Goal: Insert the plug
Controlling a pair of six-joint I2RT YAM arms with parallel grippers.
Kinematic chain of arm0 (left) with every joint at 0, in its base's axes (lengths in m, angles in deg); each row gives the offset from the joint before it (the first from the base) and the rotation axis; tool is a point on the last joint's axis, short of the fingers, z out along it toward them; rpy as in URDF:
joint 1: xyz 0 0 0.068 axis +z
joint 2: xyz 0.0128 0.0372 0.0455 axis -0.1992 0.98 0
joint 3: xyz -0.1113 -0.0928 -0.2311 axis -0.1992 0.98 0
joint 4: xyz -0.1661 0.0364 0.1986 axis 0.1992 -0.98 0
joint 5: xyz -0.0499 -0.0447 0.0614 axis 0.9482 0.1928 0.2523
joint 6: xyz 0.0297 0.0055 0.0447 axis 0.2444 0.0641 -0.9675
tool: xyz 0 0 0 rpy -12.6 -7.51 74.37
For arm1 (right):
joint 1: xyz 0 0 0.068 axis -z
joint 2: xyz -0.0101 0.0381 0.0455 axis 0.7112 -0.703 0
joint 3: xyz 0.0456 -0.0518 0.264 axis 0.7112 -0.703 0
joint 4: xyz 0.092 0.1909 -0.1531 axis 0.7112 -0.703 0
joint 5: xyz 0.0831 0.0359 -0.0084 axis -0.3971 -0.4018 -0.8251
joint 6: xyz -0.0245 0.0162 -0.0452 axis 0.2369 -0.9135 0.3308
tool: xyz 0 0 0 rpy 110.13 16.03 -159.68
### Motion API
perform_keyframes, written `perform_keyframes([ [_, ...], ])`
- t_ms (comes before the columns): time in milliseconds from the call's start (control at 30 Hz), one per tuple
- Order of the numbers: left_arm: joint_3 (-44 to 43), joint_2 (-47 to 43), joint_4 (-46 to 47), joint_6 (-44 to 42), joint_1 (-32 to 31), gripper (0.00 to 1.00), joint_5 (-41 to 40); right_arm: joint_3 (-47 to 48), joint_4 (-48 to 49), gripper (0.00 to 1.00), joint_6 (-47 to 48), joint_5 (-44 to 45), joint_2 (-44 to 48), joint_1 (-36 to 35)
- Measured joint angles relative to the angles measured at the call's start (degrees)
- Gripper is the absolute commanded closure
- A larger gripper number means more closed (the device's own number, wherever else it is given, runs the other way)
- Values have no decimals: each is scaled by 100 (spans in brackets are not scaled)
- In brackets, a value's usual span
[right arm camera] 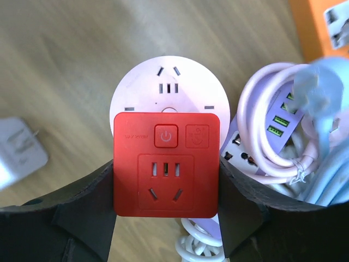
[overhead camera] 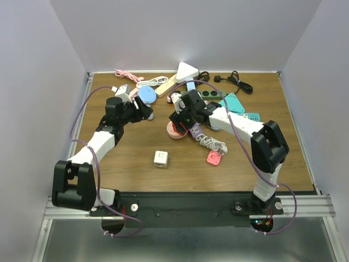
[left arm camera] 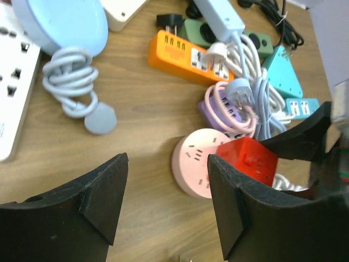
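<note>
My right gripper is shut on a red square plug adapter with a power button and sockets on its face. It holds the adapter just over a round pink socket hub on the table; the hub's slots show above the adapter. In the left wrist view the red adapter sits at the pink hub's right edge. My left gripper is open and empty, well above bare wood just left of the hub. From above, the right gripper is over the hub and the left gripper is beside it.
A purple strip with coiled white cord lies right of the hub. An orange strip, teal sockets, a pale blue round hub with cord and a white strip crowd the back. A white cube adapter and a pink plug lie nearer.
</note>
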Motion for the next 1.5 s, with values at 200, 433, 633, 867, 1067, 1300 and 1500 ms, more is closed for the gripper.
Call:
perform_keyframes([
  [200, 544, -647, -280, -109, -85, 29, -35, -562, -175, 99, 103, -428, 621, -90],
  [433, 796, -1263, -634, -111, -769, 29, -514, -931, -42, 99, 142, -509, 785, -164],
  [633, 1285, -2140, -1132, 229, -1805, 28, -1344, -1381, 136, 99, 79, -540, 1099, -186],
  [867, 1657, -2409, -1486, 940, -2503, 27, -2114, -1659, 181, 62, -122, -402, 1296, -195],
  [1067, 1657, -2070, -2094, 1353, -3178, 24, -2586, -1742, 295, 34, -310, -181, 1362, -195],
  [1300, 1574, -1932, -2424, 1578, -3195, 23, -2997, -2059, 273, 22, -599, -37, 1628, -195],
  [1500, 1475, -1434, -2435, 1602, -3294, 22, -3005, -2210, 146, 13, -796, 105, 1735, -195],
])
